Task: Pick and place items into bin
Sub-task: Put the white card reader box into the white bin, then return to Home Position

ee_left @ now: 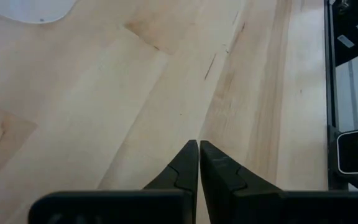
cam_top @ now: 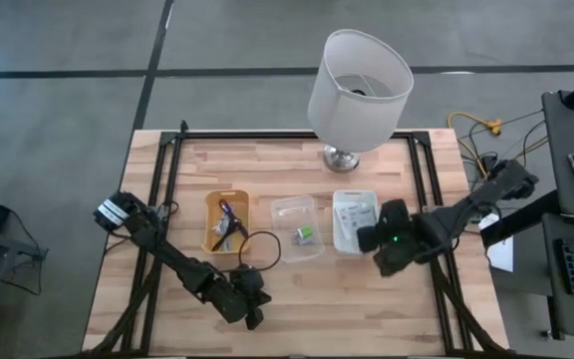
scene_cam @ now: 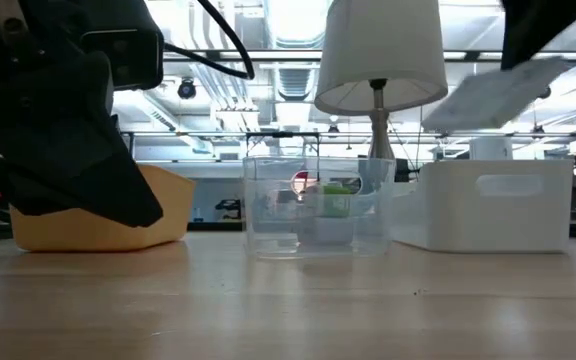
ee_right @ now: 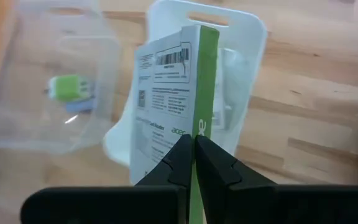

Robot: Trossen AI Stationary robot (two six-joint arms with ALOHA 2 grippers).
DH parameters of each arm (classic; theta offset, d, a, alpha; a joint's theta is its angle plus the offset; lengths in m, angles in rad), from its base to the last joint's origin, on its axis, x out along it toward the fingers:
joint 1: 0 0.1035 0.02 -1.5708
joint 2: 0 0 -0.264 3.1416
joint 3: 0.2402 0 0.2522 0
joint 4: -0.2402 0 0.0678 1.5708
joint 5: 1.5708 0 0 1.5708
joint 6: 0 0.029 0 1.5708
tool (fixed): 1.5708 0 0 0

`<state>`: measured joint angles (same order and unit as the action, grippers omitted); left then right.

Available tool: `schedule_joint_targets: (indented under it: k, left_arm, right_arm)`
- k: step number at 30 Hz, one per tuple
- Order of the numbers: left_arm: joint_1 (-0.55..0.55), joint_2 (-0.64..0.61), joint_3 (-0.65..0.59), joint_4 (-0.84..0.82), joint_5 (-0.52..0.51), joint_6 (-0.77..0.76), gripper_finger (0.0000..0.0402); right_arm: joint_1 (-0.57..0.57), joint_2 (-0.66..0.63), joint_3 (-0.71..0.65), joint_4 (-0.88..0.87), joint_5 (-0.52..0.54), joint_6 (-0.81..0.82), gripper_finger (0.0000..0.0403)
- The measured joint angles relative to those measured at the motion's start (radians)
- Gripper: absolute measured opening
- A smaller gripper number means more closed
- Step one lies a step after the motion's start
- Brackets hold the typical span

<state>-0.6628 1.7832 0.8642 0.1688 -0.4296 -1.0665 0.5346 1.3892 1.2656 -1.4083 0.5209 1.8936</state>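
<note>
My right gripper (ee_right: 194, 138) is shut on a white printed card with a green edge (ee_right: 166, 93) and holds it in the air above the white bin (ee_right: 241, 25). In the low view the card (scene_cam: 493, 92) hangs tilted over that bin (scene_cam: 498, 205). The green-and-white block (ee_right: 70, 87) lies in the clear bin (cam_top: 292, 204). A purple-black stick (cam_top: 227, 211) and small items lie in the yellow bin (cam_top: 214, 204), and a thin black cable (cam_top: 264, 249) loops in the air from my left arm's wrist. My left gripper (ee_left: 199, 143) is shut over bare wood near the table's near edge. My right gripper pinches the card between its two fingers at the card's green edge (ee_right: 199, 127), at the end nearest the wrist. The card is lifted clear and extends away from the fingers over the white bin, standing on edge in the wrist view.
A table lamp with a white shade (cam_top: 359, 80) stands at the far edge behind the bins. The three bins sit in a row across the table's middle. Black frame rails (cam_top: 162, 170) run along the table's left and right sides. Bare wood lies in front of the bins.
</note>
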Motion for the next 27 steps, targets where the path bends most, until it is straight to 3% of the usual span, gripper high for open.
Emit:
schedule_joint_targets:
  k: [9,14,21,27]
  left_arm:
    - [0.004,-0.001,0.002,0.075,-0.004,0.007,0.0000]
    - [0.004,-0.002,0.018,0.086,-0.004,0.006,0.0004]
    - [0.007,-0.007,0.041,0.085,-0.026,0.005,0.0064]
    - [0.013,-0.044,0.043,0.116,-0.026,0.054,0.0115]
  right_arm:
    - [-0.191,-0.109,-0.284,0.300,-0.075,-0.145,0.0008]
    - [-0.263,-0.109,-0.360,0.409,-0.089,-0.205,0.0008]
    - [-0.324,-0.097,-0.421,0.467,-0.146,-0.244,0.0012]
    - [-0.326,-0.098,-0.430,0.483,-0.144,-0.275,0.0061]
